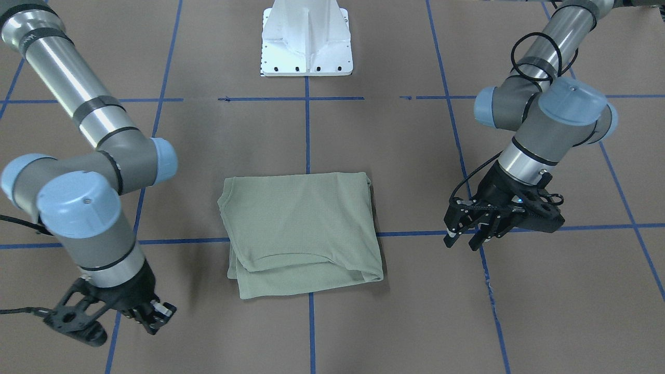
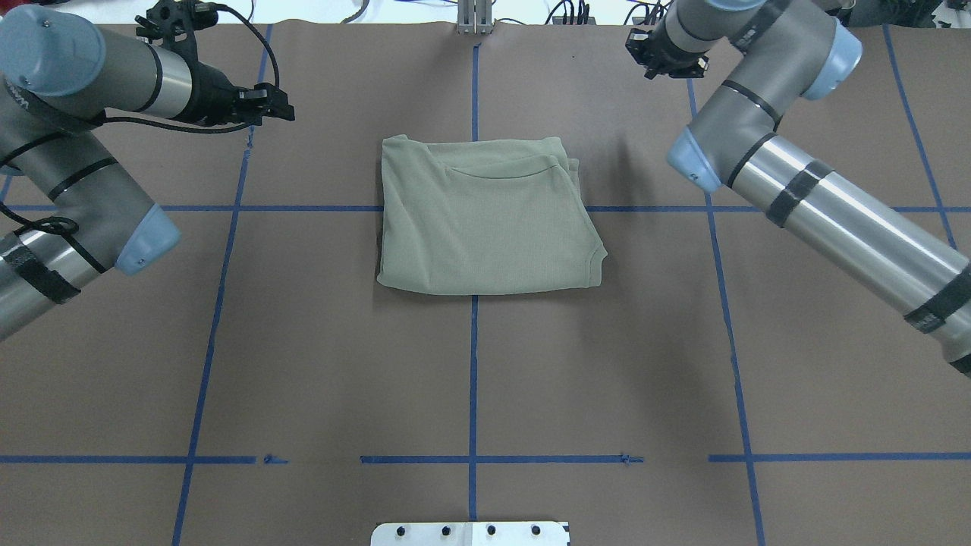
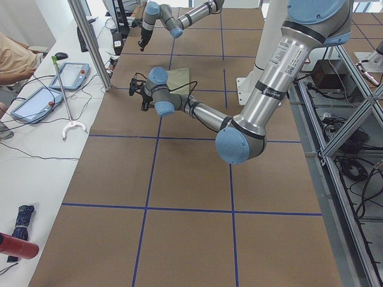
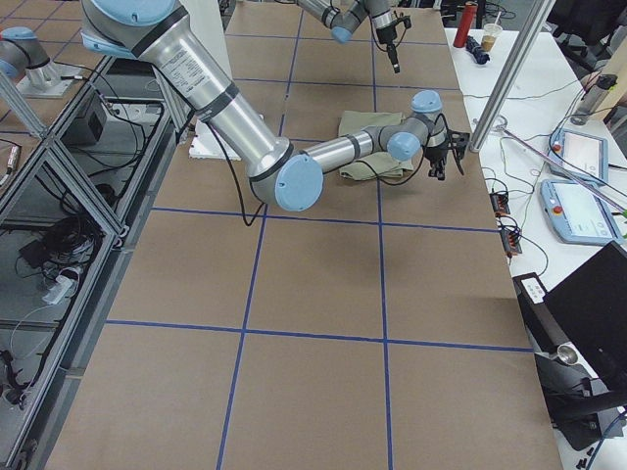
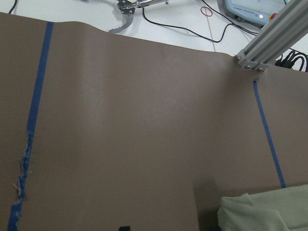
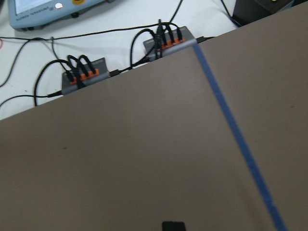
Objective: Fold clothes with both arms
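Front-facing: the shirt point(image 1: 301, 228) is folded into a compact rectangle at the centre of the worktop point(image 1: 405, 156), across the crossing tape lines point(image 1: 307, 135). Sleeves look tucked inside, with layered edges at 6 o'clock. The left gripper point(image 1: 461, 241) hangs at the shirt's 3 o'clock, well apart from it. Its fingers are spread and hold nothing. The right gripper point(image 1: 156, 319) is low at 8 o'clock, also well apart and empty; its fingers are shut. The pedestal base point(image 1: 306, 41) is at 12 o'clock.

Overhead: the shirt is at centre, the left gripper at its 10 o'clock and the right at 1 o'clock. Both stand off the cloth, likely so nothing snags the fold.

Exterior left and right: the shirt lies flat and small mid-table, partly behind the near arm's wrist. Finger state is not judged here.

Left wrist: mostly bare worktop. A shirt corner shows at 5 o'clock, which fits the gripper being beside the cloth, not over it.

Right wrist: bare worktop, one tape line and cable connectors point(image 6: 82, 74) past the edge at 11 o'clock. No shirt is in sight.

Judgement: the folding looks done or nearly so. At most, the uneven bottom layers need squaring.
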### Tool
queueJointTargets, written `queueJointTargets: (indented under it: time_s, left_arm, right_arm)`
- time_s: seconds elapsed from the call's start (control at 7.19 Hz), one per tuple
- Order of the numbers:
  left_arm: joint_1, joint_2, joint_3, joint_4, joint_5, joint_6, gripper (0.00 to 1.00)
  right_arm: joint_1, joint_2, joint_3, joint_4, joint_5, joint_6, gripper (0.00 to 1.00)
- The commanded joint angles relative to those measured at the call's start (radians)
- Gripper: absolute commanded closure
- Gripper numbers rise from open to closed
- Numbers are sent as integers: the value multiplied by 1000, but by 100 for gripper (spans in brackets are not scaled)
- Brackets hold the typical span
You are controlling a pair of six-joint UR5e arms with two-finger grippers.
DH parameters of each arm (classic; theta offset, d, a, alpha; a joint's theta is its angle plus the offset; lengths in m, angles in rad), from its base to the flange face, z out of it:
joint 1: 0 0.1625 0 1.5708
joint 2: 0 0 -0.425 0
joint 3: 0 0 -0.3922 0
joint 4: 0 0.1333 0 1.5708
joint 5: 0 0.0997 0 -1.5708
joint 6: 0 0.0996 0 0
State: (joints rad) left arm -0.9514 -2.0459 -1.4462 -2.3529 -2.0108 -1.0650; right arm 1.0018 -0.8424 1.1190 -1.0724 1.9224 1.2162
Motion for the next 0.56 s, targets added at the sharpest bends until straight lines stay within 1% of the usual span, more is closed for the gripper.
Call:
queueJointTargets:
  time_s: [0.0, 0.14, 0.28, 0.42]
  left_arm:
    - [-73, 91, -52, 49, -93, 234, 38]
    - [-148, 180, -169, 140, -164, 311, 38]
    - [-162, 238, -269, 255, -180, 417, 36]
    - [-171, 321, -354, 312, -183, 522, 36]
  right_arm:
    - [182, -186, 70, -3, 241, -296, 100]
    - [252, -289, 120, -4, 307, -463, 67]
    - [277, -358, 163, -27, 311, -597, 34]
    - [313, -397, 200, -97, 313, -704, 0]
